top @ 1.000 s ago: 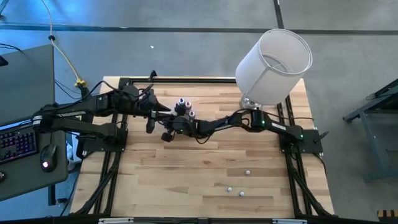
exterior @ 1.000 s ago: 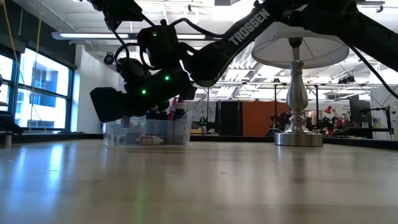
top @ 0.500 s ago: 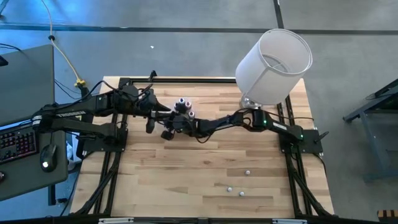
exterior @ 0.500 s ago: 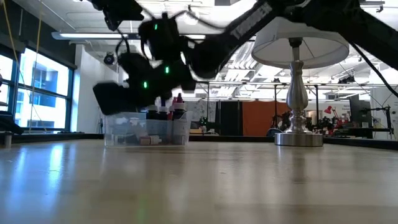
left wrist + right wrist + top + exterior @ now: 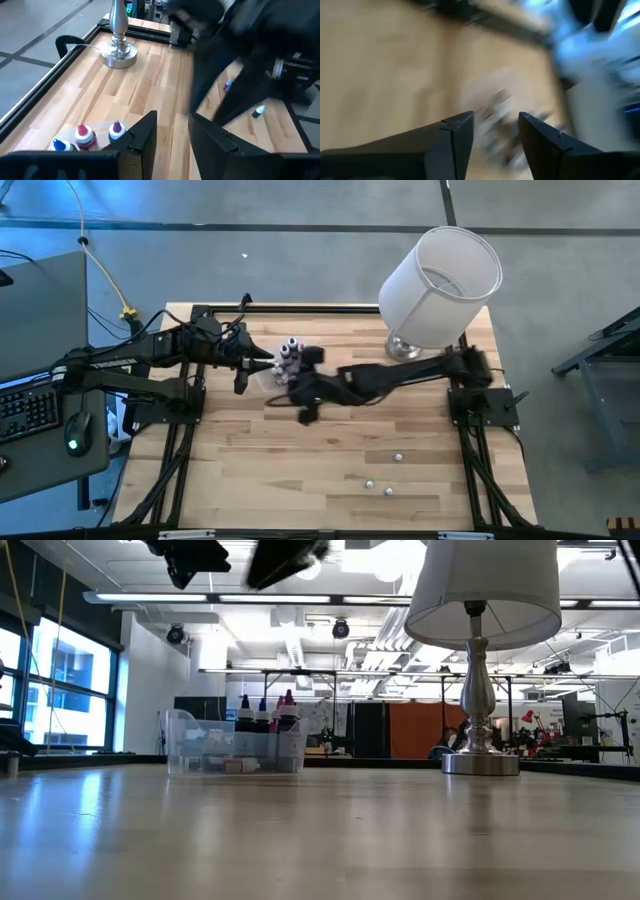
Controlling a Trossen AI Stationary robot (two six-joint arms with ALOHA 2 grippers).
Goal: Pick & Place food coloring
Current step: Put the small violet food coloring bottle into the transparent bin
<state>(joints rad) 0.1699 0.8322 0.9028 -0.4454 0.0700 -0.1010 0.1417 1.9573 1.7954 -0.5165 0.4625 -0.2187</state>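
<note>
Three still to fetch, seemingly: hangs right tool [image 5: 495,120] agape and empty near clear plastic tub [image 5: 200,752] holding tiny coloured-top food-coloring bottles [image 5: 82,136], left tool [image 5: 172,125] part-open on nothing beside it, then calls for reaching small whitish round pieces [image 5: 398,457] well apart on pale wooden worktop [image 5: 290,470].

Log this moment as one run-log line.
left gripper: open beside clear tub | right gripper: open, empty | food coloring bottles: in tub | three pieces: on table

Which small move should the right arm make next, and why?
Probably swing toward the loose bottles on the near table. The right gripper is open with nothing between its fingers, just clear of the tub, where several bottles already stand.
</note>
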